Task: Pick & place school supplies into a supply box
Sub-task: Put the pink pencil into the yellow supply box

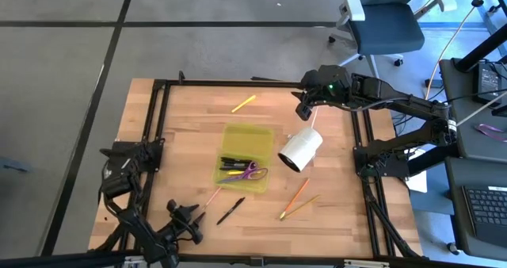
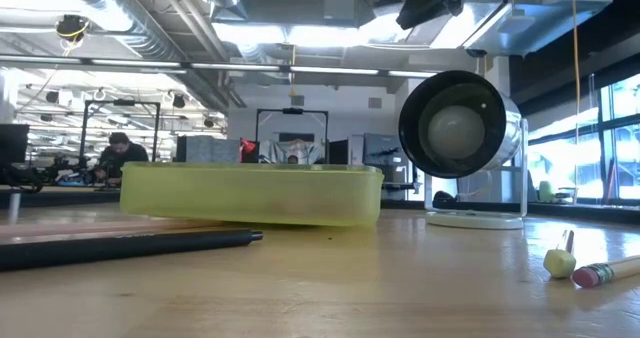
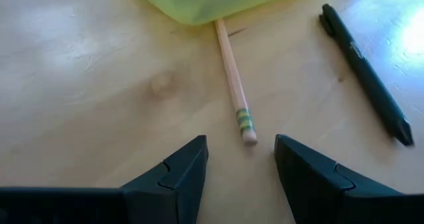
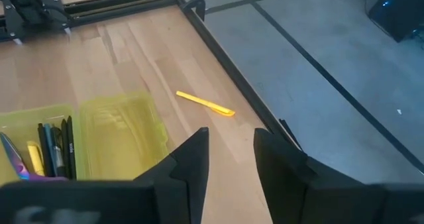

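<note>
Several supplies wait outside the supply box; the left arm lines up a pick.

Left gripper sits low at the bench's near edge, fingers open and empty, a pencil just ahead, lying against the box, a black pen beside it. Next, I judge: advance, straddle the pencil, close. Right gripper hovers over the far edge to the right of a yellow pen, fingers narrowly parted, holding nothing.
</note>
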Motion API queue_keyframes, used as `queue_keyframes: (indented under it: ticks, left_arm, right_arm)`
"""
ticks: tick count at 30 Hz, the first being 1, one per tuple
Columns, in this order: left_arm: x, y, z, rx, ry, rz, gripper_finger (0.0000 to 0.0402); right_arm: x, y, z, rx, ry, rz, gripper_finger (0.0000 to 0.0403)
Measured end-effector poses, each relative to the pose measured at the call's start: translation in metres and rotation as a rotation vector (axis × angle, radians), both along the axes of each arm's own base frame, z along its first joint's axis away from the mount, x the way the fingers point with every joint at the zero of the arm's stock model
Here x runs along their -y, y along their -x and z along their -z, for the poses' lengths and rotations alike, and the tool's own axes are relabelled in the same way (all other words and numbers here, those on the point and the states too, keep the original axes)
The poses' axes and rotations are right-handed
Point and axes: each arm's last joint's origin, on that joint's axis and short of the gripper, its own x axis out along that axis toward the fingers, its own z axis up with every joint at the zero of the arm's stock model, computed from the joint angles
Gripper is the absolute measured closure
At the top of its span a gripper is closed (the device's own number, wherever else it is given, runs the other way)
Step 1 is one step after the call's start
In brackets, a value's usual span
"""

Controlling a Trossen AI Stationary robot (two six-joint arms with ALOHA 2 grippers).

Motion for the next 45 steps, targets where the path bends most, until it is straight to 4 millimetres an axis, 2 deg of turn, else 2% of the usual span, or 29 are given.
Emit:
queue_keyframes:
  ticks: [14,45]
  left_arm:
    - [-0.008,-0.018,0.006,0.032,-0.065,0.019,0.0228]
    - [-0.004,-0.02,0.007,0.042,-0.015,0.023,0.0228]
  right_arm:
    - [0.0,0.0,0.0,-0.005,0.006,-0.005,0.0279]
    - [0.0,0.0,0.0,0.016,-0.026,0.021,0.0279]
